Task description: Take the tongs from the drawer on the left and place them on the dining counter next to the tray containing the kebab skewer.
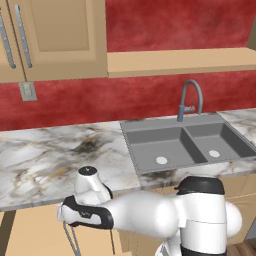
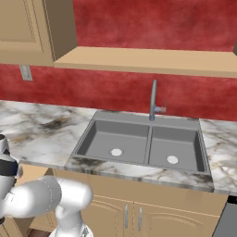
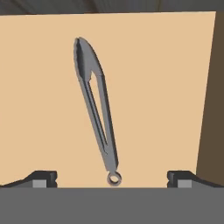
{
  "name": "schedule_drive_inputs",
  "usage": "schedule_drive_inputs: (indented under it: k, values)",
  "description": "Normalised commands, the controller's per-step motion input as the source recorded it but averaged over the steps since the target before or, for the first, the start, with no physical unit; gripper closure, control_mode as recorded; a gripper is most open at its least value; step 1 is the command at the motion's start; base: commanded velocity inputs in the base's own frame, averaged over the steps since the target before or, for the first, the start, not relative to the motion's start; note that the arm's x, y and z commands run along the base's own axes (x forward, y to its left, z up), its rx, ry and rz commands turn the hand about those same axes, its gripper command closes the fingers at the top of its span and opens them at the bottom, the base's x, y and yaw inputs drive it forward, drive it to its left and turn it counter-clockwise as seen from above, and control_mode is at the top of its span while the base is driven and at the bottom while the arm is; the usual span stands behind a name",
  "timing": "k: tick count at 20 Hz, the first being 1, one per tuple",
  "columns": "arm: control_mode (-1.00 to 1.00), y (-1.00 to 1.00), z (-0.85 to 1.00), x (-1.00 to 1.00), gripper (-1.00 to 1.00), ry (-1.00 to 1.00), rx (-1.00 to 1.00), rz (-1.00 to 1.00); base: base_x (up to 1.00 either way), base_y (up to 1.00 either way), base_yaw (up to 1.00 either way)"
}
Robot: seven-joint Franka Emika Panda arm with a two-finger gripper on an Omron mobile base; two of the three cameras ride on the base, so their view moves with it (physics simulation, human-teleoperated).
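The drawer [image 3: 153, 87] stands pulled out under the worktop, and I look straight down onto its tan floor. The tongs [image 3: 94, 105] lie flat on that floor, slim grey metal, with the joined end and its small ring nearest my fingers. My gripper [image 3: 113, 178] hangs above them, open, one fingertip on each side of the ring end and nothing between them. In the left base view the arm reaches down and left over the open drawer [image 1: 30, 232], where the tongs [image 1: 72, 240] show as a thin grey line below the hand. The dining counter and the tray are out of view.
A grey double sink [image 1: 185, 142] with a curved faucet [image 1: 191, 100] is set in the marble worktop [image 1: 50, 160] to the right of the arm. Tan wall cabinets [image 1: 50, 35] hang above. Cabinet doors [image 2: 134, 215] sit below the sink. The drawer's dark side wall [image 3: 212, 109] rises on one side.
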Motion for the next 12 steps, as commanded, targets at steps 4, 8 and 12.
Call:
schedule_drive_inputs:
  k: [4, 8, 12]
  values:
    - [-1.00, 0.00, -0.04, 0.09, -1.00, -0.05, 0.00, 0.00, 0.00, 0.00, 0.00]
    - [-1.00, 0.03, -0.19, 0.05, -1.00, -0.13, 0.00, 0.00, 0.00, 0.00, 0.00]
    - [-1.00, 0.06, -0.29, 0.10, -1.00, -0.11, 0.00, 0.00, 0.00, 0.00, 0.00]
